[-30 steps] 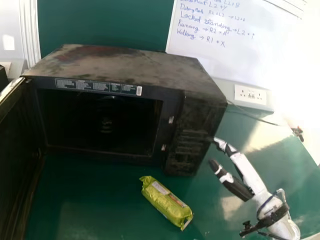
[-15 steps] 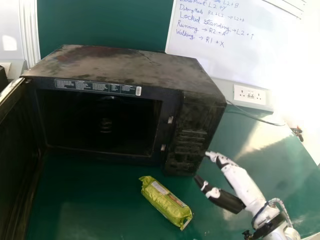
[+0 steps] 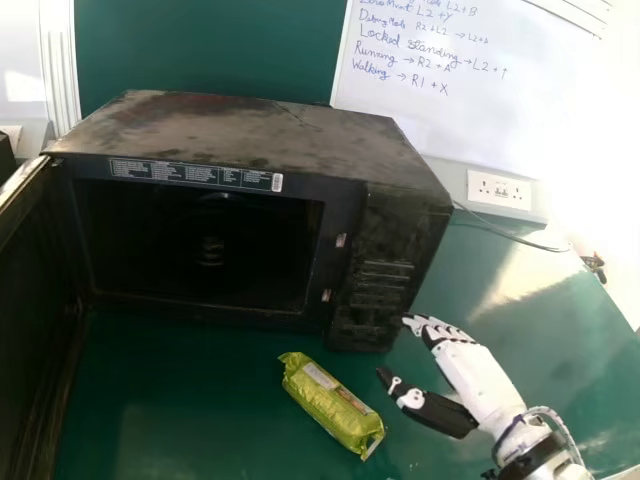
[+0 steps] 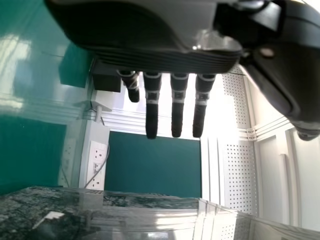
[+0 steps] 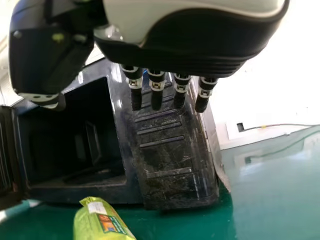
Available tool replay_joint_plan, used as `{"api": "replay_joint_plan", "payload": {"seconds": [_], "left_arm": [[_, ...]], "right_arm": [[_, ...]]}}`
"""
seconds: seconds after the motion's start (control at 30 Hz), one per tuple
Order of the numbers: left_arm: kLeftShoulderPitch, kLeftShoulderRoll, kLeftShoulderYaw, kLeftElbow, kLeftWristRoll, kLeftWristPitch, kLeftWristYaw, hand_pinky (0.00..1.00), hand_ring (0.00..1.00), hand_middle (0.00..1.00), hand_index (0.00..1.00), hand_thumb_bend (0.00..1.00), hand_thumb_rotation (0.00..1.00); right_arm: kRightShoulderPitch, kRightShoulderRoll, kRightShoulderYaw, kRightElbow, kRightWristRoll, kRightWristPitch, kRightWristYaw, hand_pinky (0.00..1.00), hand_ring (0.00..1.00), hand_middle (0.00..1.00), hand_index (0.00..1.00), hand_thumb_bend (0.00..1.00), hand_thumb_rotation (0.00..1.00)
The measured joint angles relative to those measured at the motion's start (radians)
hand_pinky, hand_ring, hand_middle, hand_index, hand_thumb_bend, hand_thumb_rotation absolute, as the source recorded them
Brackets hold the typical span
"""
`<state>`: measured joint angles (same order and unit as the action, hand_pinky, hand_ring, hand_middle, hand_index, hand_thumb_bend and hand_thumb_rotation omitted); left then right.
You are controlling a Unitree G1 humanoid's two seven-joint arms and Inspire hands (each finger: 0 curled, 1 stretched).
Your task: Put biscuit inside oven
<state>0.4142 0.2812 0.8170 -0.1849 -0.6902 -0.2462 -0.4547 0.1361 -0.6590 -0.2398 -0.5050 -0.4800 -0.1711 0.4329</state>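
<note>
At the far left, a white-framed panel (image 3: 62, 60) stands beside the dark green board (image 3: 210, 50) behind the table. The black oven door (image 3: 35, 300) stands swung open along the left side of the green, glossy table (image 3: 190, 420). Next comes the boxy black microwave oven (image 3: 250, 130), its top dusty and streaked, set toward the table's far edge with its dark cavity (image 3: 200, 245) facing forward. The robot's left hand (image 4: 151, 107) shows in the left wrist view, fingers straight and holding nothing. The yellow-green, shiny-wrapped biscuit packet (image 3: 330, 405) lies on the table outside the oven, slanting from near the oven's lower front edge toward the table's near right. The black ribbed control panel (image 3: 375, 280) forms the oven's right front. Just beside its lower right corner is the white-and-black right hand (image 3: 480, 380), open, its fingers only slightly bent and its thumb well apart from them, with nothing held; whether a fingertip touches the oven I cannot tell. Behind, a whiteboard with handwriting (image 3: 450, 110) stands above a white socket plate (image 3: 499, 189), and a thin cable (image 3: 520, 241) runs toward the table's right edge, near a small dark object (image 3: 594, 262).
</note>
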Motion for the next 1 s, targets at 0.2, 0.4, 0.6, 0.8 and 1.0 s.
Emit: {"api": "replay_joint_plan", "payload": {"seconds": [0.2, 0.4, 0.6, 0.8, 1.0], "left_arm": [[0.004, 0.000, -0.002, -0.005, 0.001, 0.001, 0.008, 0.53, 0.76, 0.82, 0.80, 1.00, 0.80], [0.007, -0.002, -0.003, -0.007, 0.000, 0.002, 0.006, 0.51, 0.74, 0.80, 0.78, 1.00, 0.82], [0.012, -0.002, -0.003, -0.008, -0.002, 0.003, -0.001, 0.52, 0.72, 0.79, 0.78, 1.00, 0.82], [0.013, -0.003, -0.003, -0.014, -0.010, 0.004, -0.001, 0.51, 0.73, 0.80, 0.78, 1.00, 0.80], [0.027, -0.007, -0.003, -0.030, -0.016, 0.008, 0.005, 0.53, 0.74, 0.82, 0.79, 1.00, 0.78]], "right_arm": [[-0.002, 0.000, 0.053, -0.042, -0.106, 0.061, 0.012, 1.00, 1.00, 1.00, 0.97, 0.72, 0.88], [-0.007, 0.003, 0.098, -0.087, -0.163, 0.098, 0.027, 1.00, 1.00, 1.00, 0.98, 0.72, 0.88], [-0.007, 0.005, 0.133, -0.111, -0.238, 0.091, 0.018, 1.00, 1.00, 1.00, 0.97, 0.71, 0.87], [-0.007, 0.022, 0.169, -0.148, -0.321, 0.084, 0.009, 1.00, 1.00, 1.00, 0.96, 0.73, 0.86], [-0.005, 0.064, 0.208, -0.174, -0.398, 0.088, 0.006, 1.00, 1.00, 1.00, 0.97, 0.72, 0.88]]}}
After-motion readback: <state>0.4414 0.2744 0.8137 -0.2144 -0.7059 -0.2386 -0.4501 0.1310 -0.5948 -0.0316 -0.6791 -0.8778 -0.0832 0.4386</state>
